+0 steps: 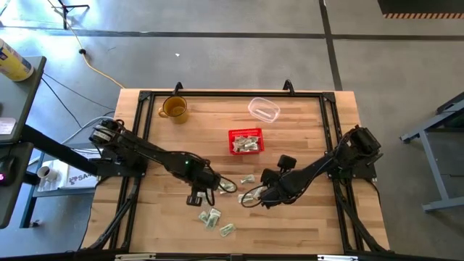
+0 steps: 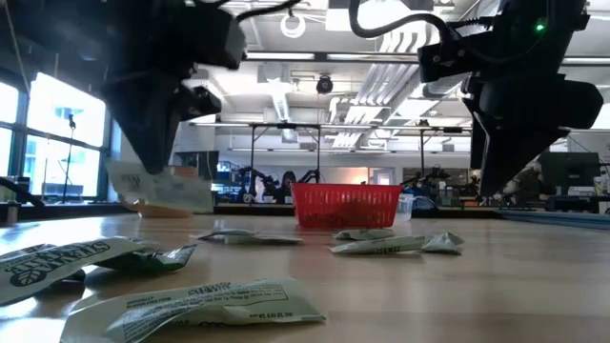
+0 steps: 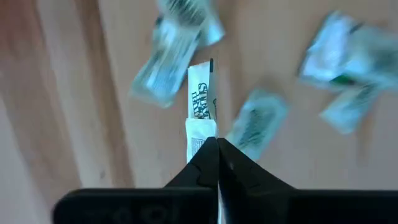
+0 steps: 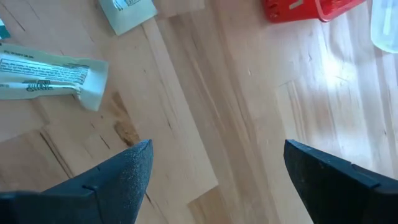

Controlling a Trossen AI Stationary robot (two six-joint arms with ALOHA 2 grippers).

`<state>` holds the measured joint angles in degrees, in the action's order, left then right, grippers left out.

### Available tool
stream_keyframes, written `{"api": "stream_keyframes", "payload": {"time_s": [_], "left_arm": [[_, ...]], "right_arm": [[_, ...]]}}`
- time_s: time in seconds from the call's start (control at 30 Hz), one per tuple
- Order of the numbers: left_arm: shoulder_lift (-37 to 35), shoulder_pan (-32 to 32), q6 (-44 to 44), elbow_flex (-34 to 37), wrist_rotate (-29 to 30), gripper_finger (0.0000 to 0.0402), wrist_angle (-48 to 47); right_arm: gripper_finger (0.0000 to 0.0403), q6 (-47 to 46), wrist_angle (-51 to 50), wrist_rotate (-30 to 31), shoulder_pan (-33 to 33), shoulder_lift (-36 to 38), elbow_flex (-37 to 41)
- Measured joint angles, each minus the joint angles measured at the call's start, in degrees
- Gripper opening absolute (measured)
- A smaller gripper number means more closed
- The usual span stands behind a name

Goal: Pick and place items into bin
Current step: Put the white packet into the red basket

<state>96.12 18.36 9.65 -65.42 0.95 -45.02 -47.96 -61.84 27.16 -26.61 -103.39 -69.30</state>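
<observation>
My left gripper [image 3: 216, 144] is pinched tight on one small pale green-and-white wrinkled paper packet [image 3: 200, 102], held by its near end and lifted clear of the light wooden butcher-block table [image 1: 304, 225]. The small bright red rectangular slatted plastic basket [image 1: 246, 141] sits near the table's middle, toward the far side, already holding several packets. To do this step well I judge I should carry the packet high enough to clear the basket rim, stop right over the opening, then release; the grip is only on one end, so a fast swing could flick it loose. My right gripper [image 4: 211, 165] hangs with fingers spread wide over bare wood, with a loose packet [image 4: 50, 76] lying near it. More packets [image 1: 211, 217] lie scattered near the front edge.
</observation>
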Motion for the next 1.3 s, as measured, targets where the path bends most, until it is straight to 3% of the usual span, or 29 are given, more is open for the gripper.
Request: {"api": "stream_keyframes", "payload": {"time_s": [0.33,0.53,0.67,0.83,1.23,1.3], "left_arm": [[0.0,0.01,2.22,2.31,2.64,0.0257,-1.27],[-0.04,0.01,0.38,4.99,-0.5,0.03,-0.98],[-0.04,0.05,0.66,10.46,-2.38,0.0284,2.13],[-0.31,0.02,0.17,13.6,0.02,0.0236,5.12],[-0.11,-1.21,-3.31,13.72,3.71,0.0038,11.02],[-0.11,-2.4,-3.43,13.64,3.49,0.0022,11.08]], "right_arm": [[0.0351,-0.2,0.23,-0.7,-0.02,0.0,-0.02],[0.0351,-0.1,0.69,-0.78,0.0,-0.02,-0.02],[0.0351,-0.08,1.09,-1.12,0.0,-0.02,-0.02],[0.0351,-0.14,1.2,-1.18,0.0,-0.02,-0.02],[0.0351,-0.23,1.38,-1.18,0.0,-0.04,-0.02],[0.0351,-0.23,1.36,-1.35,0.0,-0.04,-0.02]]}}
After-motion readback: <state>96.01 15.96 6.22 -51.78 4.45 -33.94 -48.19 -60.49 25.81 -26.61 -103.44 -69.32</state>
